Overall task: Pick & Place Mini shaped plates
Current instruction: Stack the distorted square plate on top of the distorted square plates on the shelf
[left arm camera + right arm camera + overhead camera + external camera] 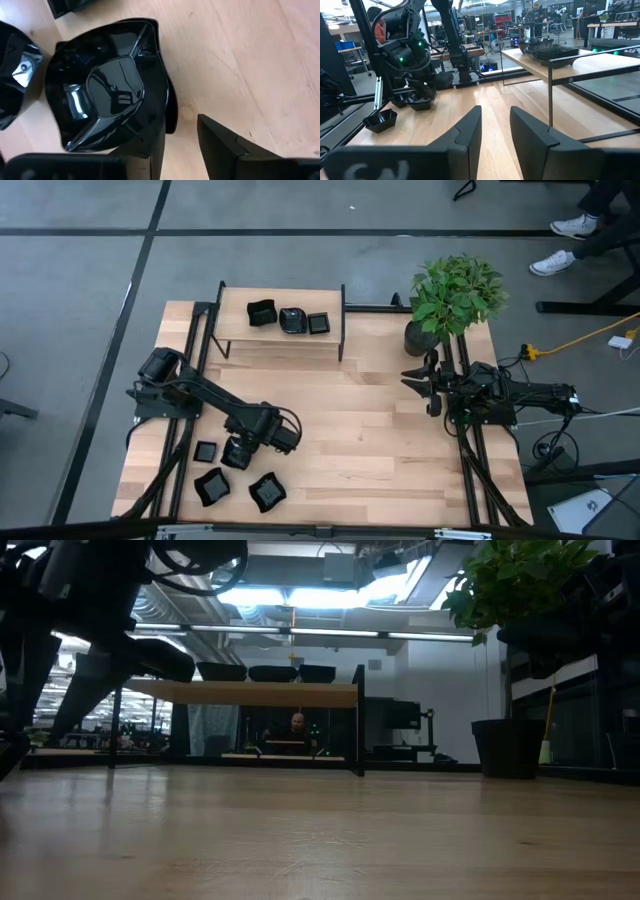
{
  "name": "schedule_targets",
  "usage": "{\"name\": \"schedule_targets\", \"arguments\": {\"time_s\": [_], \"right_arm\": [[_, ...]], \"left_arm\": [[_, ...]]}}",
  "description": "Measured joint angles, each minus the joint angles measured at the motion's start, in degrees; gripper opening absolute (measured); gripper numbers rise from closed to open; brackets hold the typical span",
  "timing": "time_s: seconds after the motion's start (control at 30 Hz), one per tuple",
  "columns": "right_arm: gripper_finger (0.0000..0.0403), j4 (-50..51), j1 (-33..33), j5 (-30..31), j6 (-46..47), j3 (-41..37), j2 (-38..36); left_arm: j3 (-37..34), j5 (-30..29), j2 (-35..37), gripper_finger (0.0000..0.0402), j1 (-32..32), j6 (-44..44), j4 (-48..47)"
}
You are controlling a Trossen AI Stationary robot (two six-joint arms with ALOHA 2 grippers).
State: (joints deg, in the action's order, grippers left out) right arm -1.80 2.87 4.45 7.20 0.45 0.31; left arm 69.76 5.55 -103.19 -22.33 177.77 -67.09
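Observation:
Several mini shaped plates, glossy black, lie at the table's near left: one [205, 451], one [212, 485] and one [266, 492]. My left gripper [238, 452] points down over another, a squarish plate [110, 90], and is open. One finger [152, 160] stands over the plate's inner side, the other [225, 145] outside the rim above bare wood. Three more plates [292, 320] rest on the raised shelf [280, 340] at the back. My right gripper [495, 125] waits level at the table's right side [430, 385], open, with nothing in it. My left gripper comes from above with the squarish plate's rim [170, 112] between its open fingers. The plate lies on top of another black plate. The inner finger merges with the black plate in the wrist view, so I cannot tell whether it touches the plate.
A potted plant [450, 300] stands at the far right corner. The shelf's black legs [358, 720] stand on the table at the back. Bare wood [360, 430] spreads across the table's middle between the two arms. A person sits in the room beyond the table [297, 725].

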Motion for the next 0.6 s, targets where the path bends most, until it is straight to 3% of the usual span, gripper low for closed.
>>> {"name": "schedule_targets", "arguments": {"time_s": [0.6], "right_arm": [[0.0103, 0.0, 0.0, 0.0, 0.0, 0.0, 0.0]], "left_arm": [[0.0, 0.0, -3.2, 0.0111, -0.1, -0.9, 1.6]]}}
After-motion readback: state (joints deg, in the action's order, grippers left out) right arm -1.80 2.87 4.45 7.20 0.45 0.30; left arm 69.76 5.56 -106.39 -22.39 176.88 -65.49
